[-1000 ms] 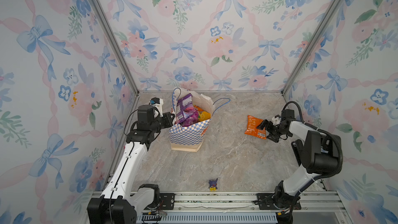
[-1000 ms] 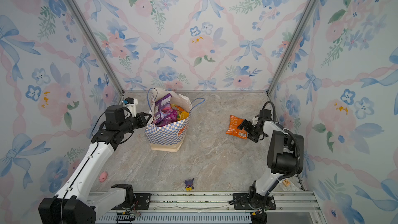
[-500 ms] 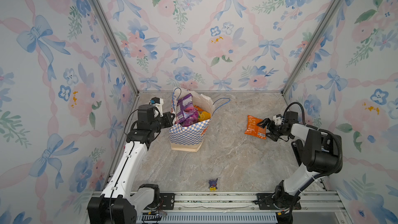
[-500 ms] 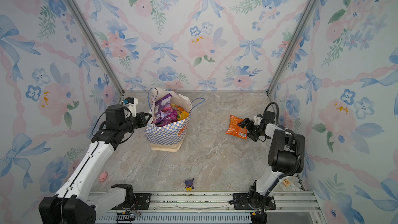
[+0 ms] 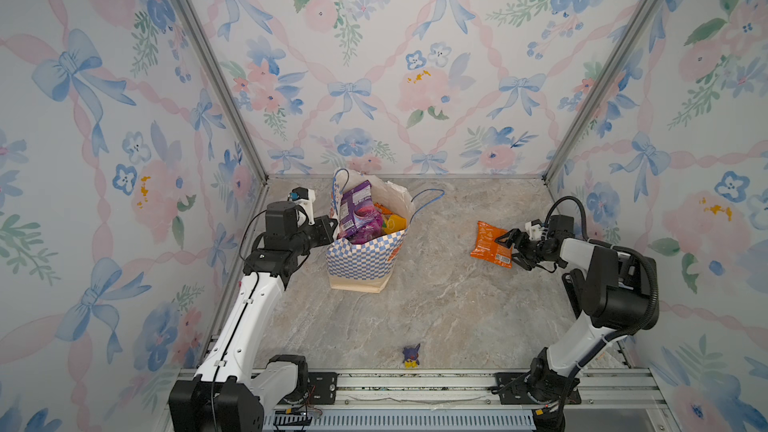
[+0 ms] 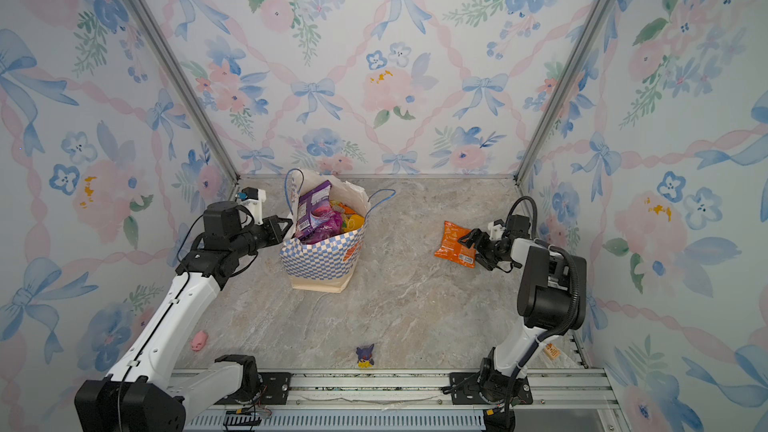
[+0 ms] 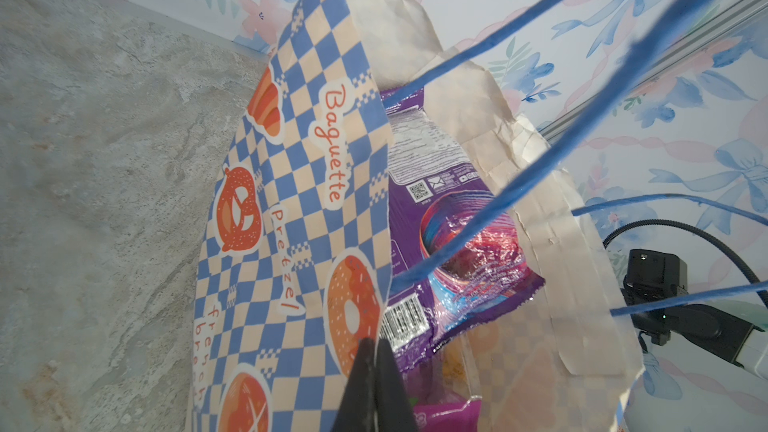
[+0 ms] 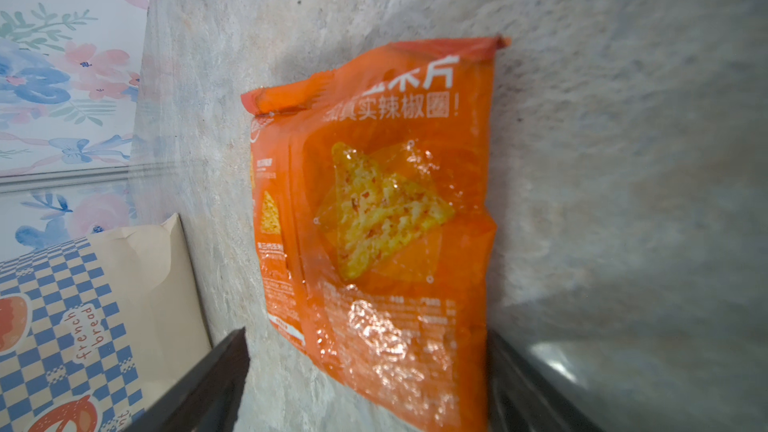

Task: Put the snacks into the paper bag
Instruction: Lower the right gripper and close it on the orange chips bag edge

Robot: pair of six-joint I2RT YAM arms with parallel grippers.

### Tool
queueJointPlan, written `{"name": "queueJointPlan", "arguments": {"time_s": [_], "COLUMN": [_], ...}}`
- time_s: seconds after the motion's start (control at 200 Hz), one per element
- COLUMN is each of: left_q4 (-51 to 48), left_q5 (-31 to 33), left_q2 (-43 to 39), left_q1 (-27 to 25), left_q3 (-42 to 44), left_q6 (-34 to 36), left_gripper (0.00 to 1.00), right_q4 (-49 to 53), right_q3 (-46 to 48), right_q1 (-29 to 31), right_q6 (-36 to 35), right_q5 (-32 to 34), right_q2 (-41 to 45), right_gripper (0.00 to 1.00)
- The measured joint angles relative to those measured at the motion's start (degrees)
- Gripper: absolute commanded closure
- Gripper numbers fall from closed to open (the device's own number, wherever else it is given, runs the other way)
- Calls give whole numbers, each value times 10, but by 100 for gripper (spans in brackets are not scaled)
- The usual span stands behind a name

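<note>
The paper bag (image 5: 361, 259) (image 6: 320, 259) stands upright at the middle left, checkered blue and white, with a purple packet (image 5: 355, 209) (image 7: 457, 222) and other snacks sticking out of it. My left gripper (image 5: 330, 228) (image 7: 376, 342) is shut on the bag's left rim. One orange packet (image 5: 488, 243) (image 6: 453, 243) (image 8: 382, 209) lies flat on the table at the right. My right gripper (image 5: 506, 249) (image 8: 365, 336) is open with its fingers on either side of the packet's near end. One finger is at the packet's edge and the other stands apart.
A tiny purple-and-yellow figurine (image 5: 411, 357) (image 6: 365, 356) stands near the front rail. A small pink thing (image 6: 198, 340) lies by the left arm. A small wooden block (image 6: 552, 353) sits at the front right. Patterned walls close in three sides.
My right wrist has shifted a little at the orange packet and its jaws have narrowed slightly. The left arm and the bag have not moved; the packet has shifted slightly to the left.
</note>
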State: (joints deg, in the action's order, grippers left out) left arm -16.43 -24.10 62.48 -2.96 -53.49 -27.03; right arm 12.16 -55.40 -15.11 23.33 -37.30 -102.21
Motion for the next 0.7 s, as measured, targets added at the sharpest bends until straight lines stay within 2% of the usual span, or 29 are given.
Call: {"name": "queueJointPlan", "arguments": {"time_s": [0.495,0.595,0.695], "left_q4": [0,0,0], "left_q5": [0,0,0], "left_q2": [0,0,0], "left_q1": [0,0,0], "left_q3": [0,0,0], "left_q6": [0,0,0], "left_gripper": [100,100,100], "right_q4": [24,40,53], "right_q3": [-17,-36,-59], "right_q1": [21,41,61], "right_q6": [-20,-25,-28], "right_q5": [12,25,41], "right_q2": [-10,-20,-31], "right_gripper": [22,22,17]}}
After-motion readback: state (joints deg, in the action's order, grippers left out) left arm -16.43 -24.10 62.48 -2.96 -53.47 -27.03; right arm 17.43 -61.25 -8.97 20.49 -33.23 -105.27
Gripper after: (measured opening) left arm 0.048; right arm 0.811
